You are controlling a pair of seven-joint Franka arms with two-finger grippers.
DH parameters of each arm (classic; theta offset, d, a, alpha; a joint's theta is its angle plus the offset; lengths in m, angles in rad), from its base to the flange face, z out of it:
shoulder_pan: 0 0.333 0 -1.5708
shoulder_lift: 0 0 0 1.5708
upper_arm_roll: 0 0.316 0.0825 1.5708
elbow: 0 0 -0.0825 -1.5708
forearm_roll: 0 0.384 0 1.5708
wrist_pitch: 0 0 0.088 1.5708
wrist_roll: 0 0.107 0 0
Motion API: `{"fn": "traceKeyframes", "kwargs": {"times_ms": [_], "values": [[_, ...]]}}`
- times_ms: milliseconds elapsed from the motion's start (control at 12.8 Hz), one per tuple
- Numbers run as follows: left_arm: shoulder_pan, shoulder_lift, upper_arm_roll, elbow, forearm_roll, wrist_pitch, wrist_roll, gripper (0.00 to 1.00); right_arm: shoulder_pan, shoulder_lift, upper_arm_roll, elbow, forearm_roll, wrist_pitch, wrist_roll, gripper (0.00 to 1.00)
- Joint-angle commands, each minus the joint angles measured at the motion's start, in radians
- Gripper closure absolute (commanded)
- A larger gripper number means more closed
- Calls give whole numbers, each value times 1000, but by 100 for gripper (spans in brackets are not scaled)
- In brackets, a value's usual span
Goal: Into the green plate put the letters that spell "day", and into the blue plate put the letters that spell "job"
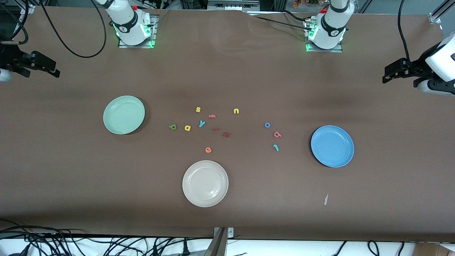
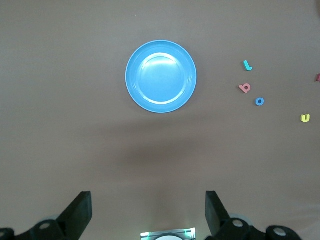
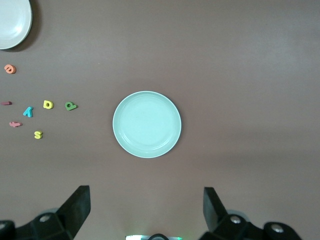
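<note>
Letters for both words lie loose on the table, none yet in a plate. Right hand (image 3: 145,210), jaws wide and empty, hangs over the table at the right arm's end, the green plate (image 1: 124,115) straight ahead of it. Past that plate, toward the table's middle, lie the dark green "d" (image 1: 173,127), yellow "a" (image 1: 187,128) and light blue "y" (image 1: 202,123) in a row; this arm appears nearer them. Left hand (image 2: 148,212), likewise spread and empty, waits at the left arm's end facing the blue plate (image 1: 332,146). Beside that plate, toward the middle, lie the "o" (image 1: 267,125), "b" (image 1: 277,134) and "j" (image 1: 276,147).
</note>
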Motion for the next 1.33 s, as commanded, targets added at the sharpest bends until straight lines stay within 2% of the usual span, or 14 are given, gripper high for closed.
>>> {"fn": "traceKeyframes", "kwargs": {"times_ms": [0,1254], "values": [[10,8,5,22,-24,-21,-7,0,-4,-5,9,0,-5,26,-1,0],[-7,27,5,42,-24,4,-7,0,19,5,10,27,-23,13,3,0]]}}
